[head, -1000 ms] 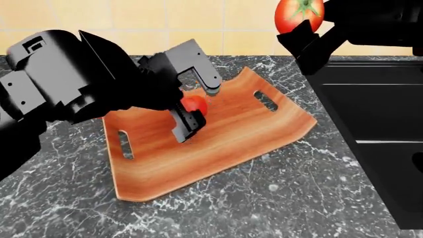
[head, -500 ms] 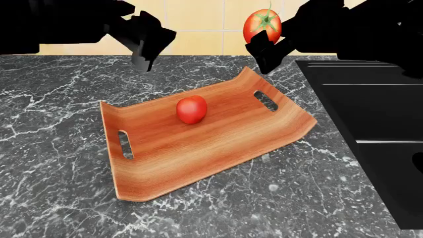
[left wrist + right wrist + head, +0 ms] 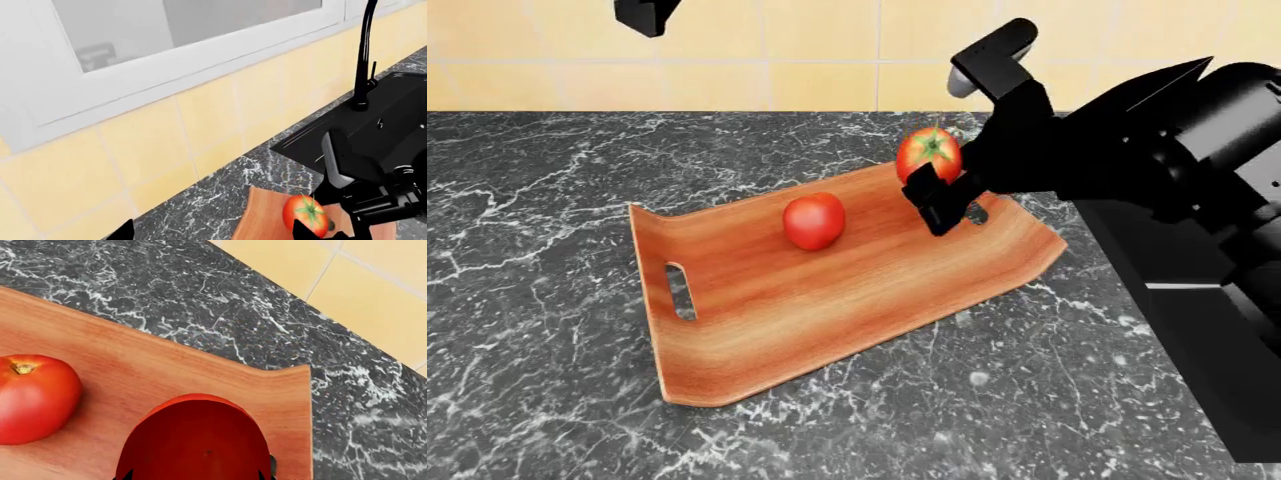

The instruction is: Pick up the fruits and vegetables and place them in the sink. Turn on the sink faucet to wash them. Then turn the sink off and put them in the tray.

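**Second tomato over the tray's sink-side end**

We are looking at the stemmed tomato (image 3: 929, 154), which is sitting clamped in the right end effector (image 3: 941, 185), stem up, just above the tray (image 3: 827, 300) near its upturned end beside the sink (image 3: 1174, 250). The tray floor is lying directly beneath it, so we are judging the coming move as a short straight descent and release. The other tomato (image 3: 814, 221) is resting on the tray near the middle, beside the carried one and apart from it; the right wrist view is showing bare wood between them. The tray is lying on the marble surface (image 3: 534, 300), its long axis running diagonally. The left end effector (image 3: 647, 14) is hanging high near the wall tiles, well apart; whether it is spread or closed we cannot tell.
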You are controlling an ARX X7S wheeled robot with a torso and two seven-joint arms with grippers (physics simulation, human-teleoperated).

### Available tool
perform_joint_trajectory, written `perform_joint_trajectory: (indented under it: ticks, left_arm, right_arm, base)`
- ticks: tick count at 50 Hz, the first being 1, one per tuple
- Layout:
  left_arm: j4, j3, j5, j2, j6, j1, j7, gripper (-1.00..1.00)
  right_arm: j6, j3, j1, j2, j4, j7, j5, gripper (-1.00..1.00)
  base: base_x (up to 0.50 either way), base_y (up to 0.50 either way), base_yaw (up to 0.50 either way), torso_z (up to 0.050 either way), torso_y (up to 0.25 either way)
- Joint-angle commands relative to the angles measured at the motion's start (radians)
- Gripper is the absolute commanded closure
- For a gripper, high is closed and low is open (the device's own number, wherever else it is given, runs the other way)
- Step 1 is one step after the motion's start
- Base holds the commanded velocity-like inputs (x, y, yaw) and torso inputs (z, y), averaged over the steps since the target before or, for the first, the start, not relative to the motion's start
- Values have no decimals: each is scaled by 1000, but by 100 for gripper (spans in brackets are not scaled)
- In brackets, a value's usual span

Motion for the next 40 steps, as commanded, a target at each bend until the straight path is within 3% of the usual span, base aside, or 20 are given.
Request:
perform_joint_trajectory:
  ticks: [1,7,8,29,40]
  left_arm:
    - [1,-9,-9,-3,5,-3,-8,-100]
    - [3,-7,-8,-3,9,5,-4,-100]
    - [3,-7,-7,-3,9,5,-3,-100]
    - [-3,-2,-3,6,15,4,3,-100]
    - [9,-18,-27,-5,28,24,-16,-100]
  right_arm:
    - [-12,-22,-26,-23,7,-44,-37,100]
    - [-19,-31,-33,-35,21,-54,-45,100]
    - [-20,-32,-33,-37,23,-56,-47,-100]
    - [-12,-11,-21,-23,13,-41,-31,-100]
    - [61,111,52,91,-190,82,97,-100]
  base:
    - [0,0,0,0,0]
    - [0,0,0,0,0]
    - [0,0,0,0,0]
    - [0,0,0,0,0]
    - [0,0,0,0,0]
